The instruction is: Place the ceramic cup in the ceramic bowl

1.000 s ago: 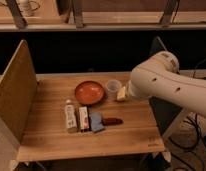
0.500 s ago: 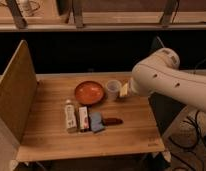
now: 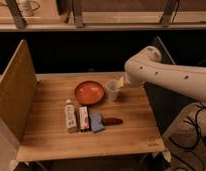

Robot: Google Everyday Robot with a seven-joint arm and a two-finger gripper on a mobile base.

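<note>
The ceramic cup [image 3: 112,89], small and pale, stands upright on the wooden table [image 3: 56,145], just right of the ceramic bowl [image 3: 89,92]. The bowl is shallow, red-orange and empty. My gripper [image 3: 121,83] is at the end of the white arm [image 3: 166,75], which reaches in from the right. It sits to the cup's right. Whether it touches the cup cannot be made out.
In front of the bowl lie a white bottle [image 3: 70,116], a red-and-white packet [image 3: 83,119], a blue item [image 3: 96,122] and a dark red item [image 3: 112,121]. A wooden panel [image 3: 16,95] walls the table's left side. Cables hang at the right.
The arm has come down a little and shifted slightly since a second ago. The cup and bowl have stayed where they were.
</note>
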